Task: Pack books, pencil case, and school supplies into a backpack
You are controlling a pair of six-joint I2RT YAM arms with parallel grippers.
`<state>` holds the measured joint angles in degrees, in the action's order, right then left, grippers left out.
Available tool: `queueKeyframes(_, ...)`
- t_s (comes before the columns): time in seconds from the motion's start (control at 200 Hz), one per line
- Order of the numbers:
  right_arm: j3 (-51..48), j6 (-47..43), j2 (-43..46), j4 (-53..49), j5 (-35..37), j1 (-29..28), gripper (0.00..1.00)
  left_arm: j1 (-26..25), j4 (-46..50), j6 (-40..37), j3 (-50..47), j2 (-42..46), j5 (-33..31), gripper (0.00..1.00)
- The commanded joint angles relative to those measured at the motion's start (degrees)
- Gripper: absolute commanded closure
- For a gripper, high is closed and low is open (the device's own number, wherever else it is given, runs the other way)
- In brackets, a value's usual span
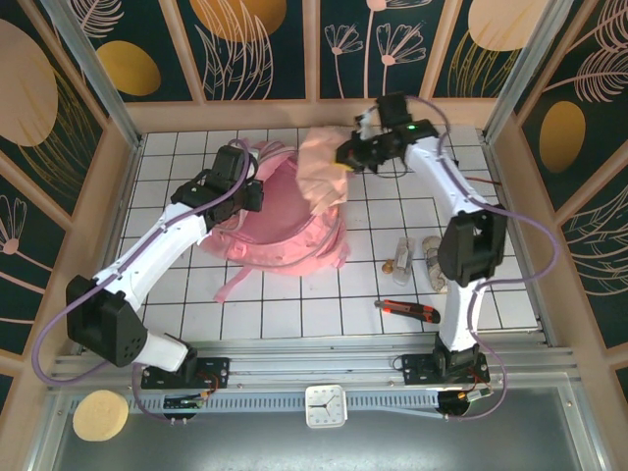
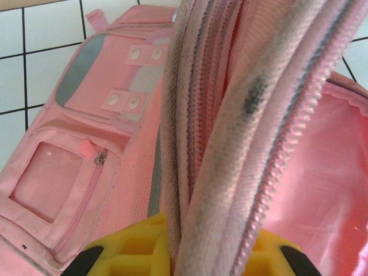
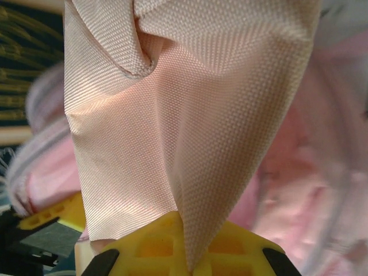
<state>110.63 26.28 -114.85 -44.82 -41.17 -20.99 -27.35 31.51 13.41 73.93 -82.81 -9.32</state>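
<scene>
One large pink backpack [image 1: 285,231] lies left of centre on the white tiled table [image 1: 324,314], with the left gripper [image 2: 190,253] pinching its zipper rim. The pale-pink pencil case [image 1: 324,172] hangs over the backpack's far right corner, a fold clamped tight in the right gripper [image 3: 187,253]. Small clear pieces [image 1: 404,255] lie on the tiles well to the right.

The top camera looks down on the backpack [image 1: 285,218] from high above, far off. The left wrist camera sits right against the backpack's open edge. The right wrist camera is pressed close to the pencil case [image 3: 190,115], with the backpack blurry behind. All three views show the backpack.
</scene>
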Motion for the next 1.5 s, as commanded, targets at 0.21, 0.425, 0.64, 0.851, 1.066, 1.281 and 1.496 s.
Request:
queueKeyframes(0.21, 7.5, 6.9, -12.5, -7.1, -2.3, -6.5, 1.00, 0.0, -5.9, 1.6, 0.2, 3.6, 3.3, 1.00)
queueKeyframes(0.425, 7.8, 17.7, -16.4, 2.7, -0.4, -8.4, 1.00, 0.0, -7.6, 2.7, -0.1, 3.5, 5.8, 1.00)
queueKeyframes(0.64, 7.6, 31.5, -18.9, 17.2, 2.4, -11.2, 1.00, -0.2, -11.4, 6.7, -3.4, 3.6, 10.1, 1.00)
queueKeyframes(0.851, 13.3, 32.9, -25.5, 15.9, 9.0, -14.0, 1.00, -0.2, -12.7, 7.8, -5.0, 4.2, 11.0, 1.00)
queueKeyframes(1.066, 8.9, 33.6, -21.6, 23.7, 9.3, -14.8, 0.55, -0.2, -11.3, 7.4, -5.0, 4.0, 7.4, 1.00)
queueKeyframes(1.281, 0.2, 27.1, -8.9, 17.7, 10.3, -12.6, 0.41, -0.2, -7.6, 5.9, -5.3, 4.3, -0.1, 1.00)
queueKeyframes(1.496, -3.2, 19.3, 1.1, 5.6, 16.1, -10.6, 0.33, 0.3, -4.1, 5.9, -7.9, 5.9, -5.7, 1.00)
